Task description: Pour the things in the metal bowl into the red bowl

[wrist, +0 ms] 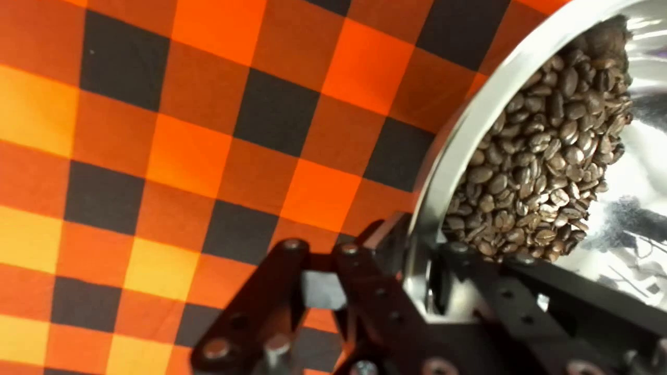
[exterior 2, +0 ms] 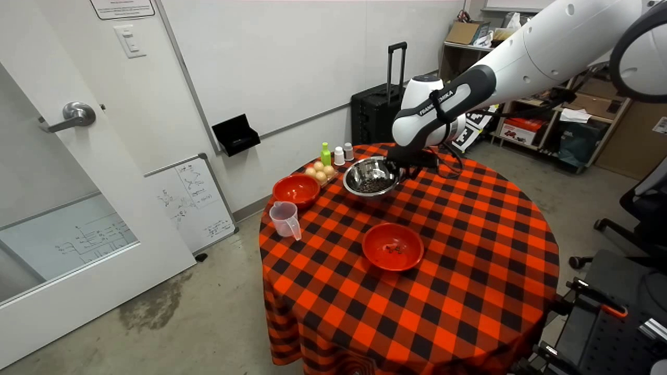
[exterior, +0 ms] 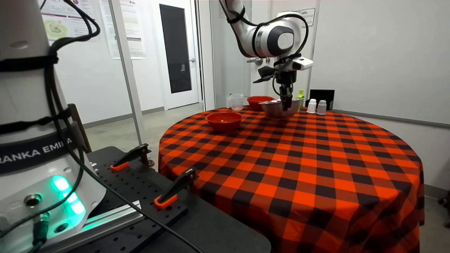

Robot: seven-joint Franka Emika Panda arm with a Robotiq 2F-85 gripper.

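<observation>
A checked tablecloth [exterior 2: 469,260] bears the red bowl [exterior 2: 391,234], whiteboard [exterior 2: 297,67] beyond

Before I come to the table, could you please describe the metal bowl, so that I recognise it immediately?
At the round checked table, follow the robot arm to the gripper. Its fingers have the rim of the metal bowl between them. Unlike both red bowls, it is shiny silver and holds many coffee beans.

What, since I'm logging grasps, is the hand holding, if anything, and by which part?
The hand grips the steel mixing bowl by its rim.
</observation>
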